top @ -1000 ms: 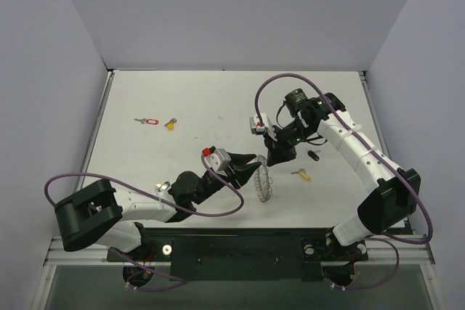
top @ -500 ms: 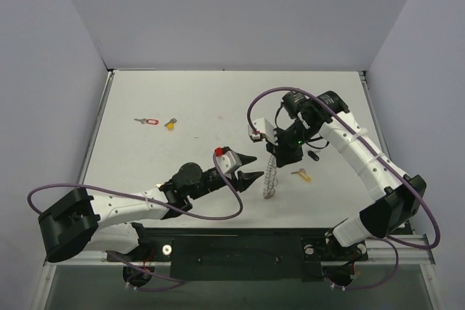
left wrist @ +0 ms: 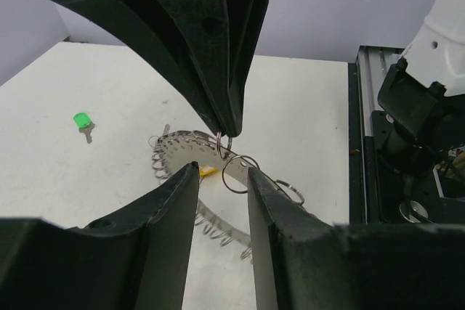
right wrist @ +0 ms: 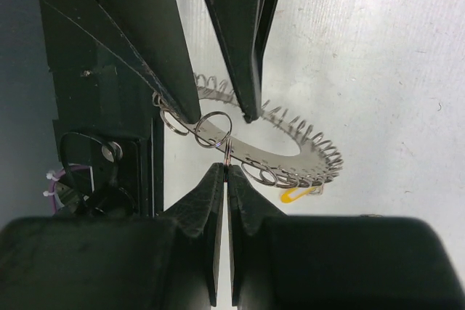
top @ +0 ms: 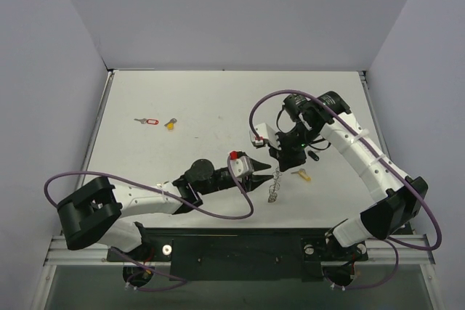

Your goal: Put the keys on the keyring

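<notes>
The keyring [top: 274,189] is a silvery disc with wire loops round its edge, seen edge-on in the top view. My right gripper [top: 279,165] is shut on one small loop of it [right wrist: 227,152] and holds it by that. The right wrist view shows the ring [right wrist: 287,156] below the shut jaws [right wrist: 227,168]. My left gripper [top: 267,178] is open, its tips [left wrist: 221,170] either side of another small loop [left wrist: 238,173]. An orange-yellow key [top: 301,174] lies beside the ring, a black key [top: 314,155] behind it. The red key [top: 150,121] and the yellow key [top: 171,124] lie far left. A green key [left wrist: 82,120] shows in the left wrist view.
The white table [top: 218,99] is walled by grey panels on three sides. Purple cables [top: 218,212] loop off both arms. A black rail [top: 232,245] with the arm bases runs along the near edge.
My left gripper has moved right up to the keyring. My right gripper has carried the ring slightly right and down.
</notes>
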Robot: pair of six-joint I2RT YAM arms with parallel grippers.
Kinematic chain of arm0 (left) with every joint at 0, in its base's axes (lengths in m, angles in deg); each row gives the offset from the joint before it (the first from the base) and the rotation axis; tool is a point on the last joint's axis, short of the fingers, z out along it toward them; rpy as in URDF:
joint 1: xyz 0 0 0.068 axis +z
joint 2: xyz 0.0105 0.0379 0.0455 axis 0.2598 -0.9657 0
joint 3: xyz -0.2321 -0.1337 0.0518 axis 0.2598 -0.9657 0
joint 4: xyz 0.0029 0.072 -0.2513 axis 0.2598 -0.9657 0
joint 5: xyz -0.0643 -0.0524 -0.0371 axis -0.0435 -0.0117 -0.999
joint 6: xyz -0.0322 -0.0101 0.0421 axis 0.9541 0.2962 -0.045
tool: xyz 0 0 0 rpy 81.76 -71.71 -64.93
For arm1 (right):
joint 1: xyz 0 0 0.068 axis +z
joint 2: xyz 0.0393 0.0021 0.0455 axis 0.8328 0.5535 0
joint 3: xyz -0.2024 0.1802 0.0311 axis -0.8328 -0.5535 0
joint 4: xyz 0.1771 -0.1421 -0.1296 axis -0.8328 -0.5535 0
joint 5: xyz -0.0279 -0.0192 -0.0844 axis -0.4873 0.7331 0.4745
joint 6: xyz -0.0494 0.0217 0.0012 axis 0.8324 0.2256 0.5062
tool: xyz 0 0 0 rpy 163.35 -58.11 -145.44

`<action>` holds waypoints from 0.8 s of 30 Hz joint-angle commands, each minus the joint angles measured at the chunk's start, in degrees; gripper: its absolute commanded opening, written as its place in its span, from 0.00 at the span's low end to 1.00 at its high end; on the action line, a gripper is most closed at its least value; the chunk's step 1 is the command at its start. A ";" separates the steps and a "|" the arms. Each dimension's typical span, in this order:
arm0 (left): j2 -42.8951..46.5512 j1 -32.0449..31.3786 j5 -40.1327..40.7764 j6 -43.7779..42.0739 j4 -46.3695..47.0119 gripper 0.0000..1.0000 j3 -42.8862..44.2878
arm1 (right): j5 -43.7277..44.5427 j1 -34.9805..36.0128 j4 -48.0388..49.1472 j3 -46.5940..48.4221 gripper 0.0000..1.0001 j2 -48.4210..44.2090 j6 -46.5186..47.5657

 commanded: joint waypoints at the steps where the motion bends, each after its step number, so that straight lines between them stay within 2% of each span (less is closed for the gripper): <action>1: -1.13 0.56 -3.93 3.32 8.32 0.41 2.60 | -2.07 0.57 -3.54 -0.49 0.00 -2.53 2.28; 7: -1.84 1.62 -5.77 6.04 10.96 0.36 2.51 | -2.60 0.83 -3.54 -0.93 0.00 -2.88 2.90; 21: -4.91 1.88 -8.32 7.80 11.14 0.31 4.89 | -3.57 1.54 -3.71 -1.02 0.00 -2.71 3.34; 24: -5.09 1.97 -8.76 7.89 10.36 0.26 5.15 | -3.65 1.54 -3.80 -0.93 0.00 -2.79 3.25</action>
